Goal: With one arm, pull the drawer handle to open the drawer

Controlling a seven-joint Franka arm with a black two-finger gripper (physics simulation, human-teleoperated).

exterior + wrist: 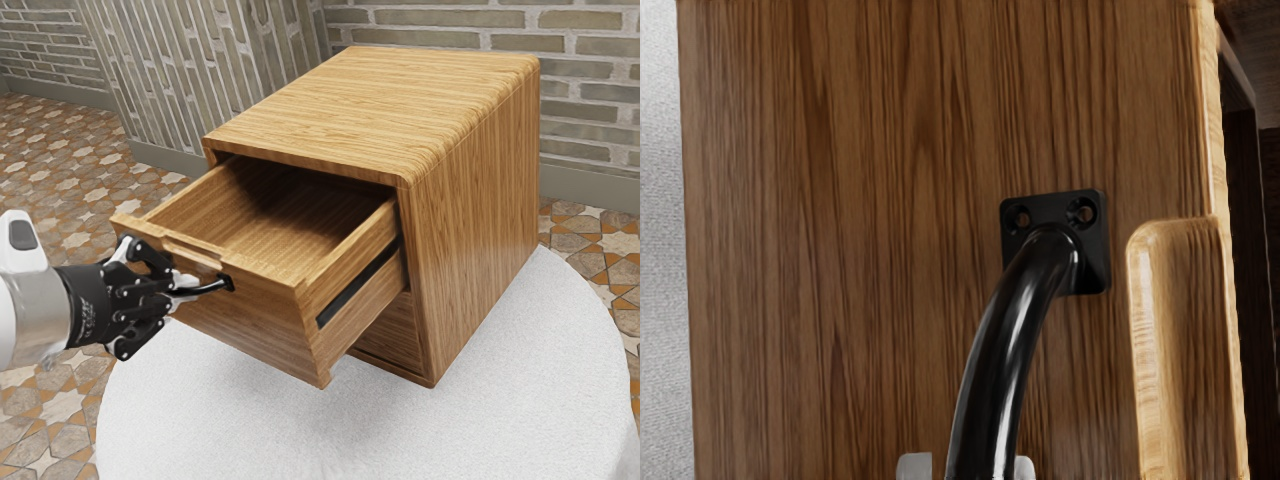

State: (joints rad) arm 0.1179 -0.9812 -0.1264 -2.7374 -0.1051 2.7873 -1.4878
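We see the drawer (360, 262) standing well out of its cabinet (470, 180). Its long axis runs from the cabinet's opening toward the exterior view's lower left, and its front panel faces our arm. From that front the handle (207, 287) juts out toward our gripper (182, 293), a curved bar whose length runs crosswise to the line of the drawer.

Our gripper is clamped on the handle. The black fingers sit on either side of the bar just off the drawer front. In the wrist view two pale pads (912, 466) flank the bar (1015, 340) from both sides.

The cabinet sits on a round white table (520, 400) with a faintly grainy top. Around it lies a floor (60, 160) of patterned tan and cream tiles, and behind stand grey brick walls (590, 60).

The drawer is warm striped wood like the cabinet, open-topped, with a dark rail (362, 284) along its side. The handle is glossy black and is fixed to the front by a square black plate (1085, 240) with two screw holes.
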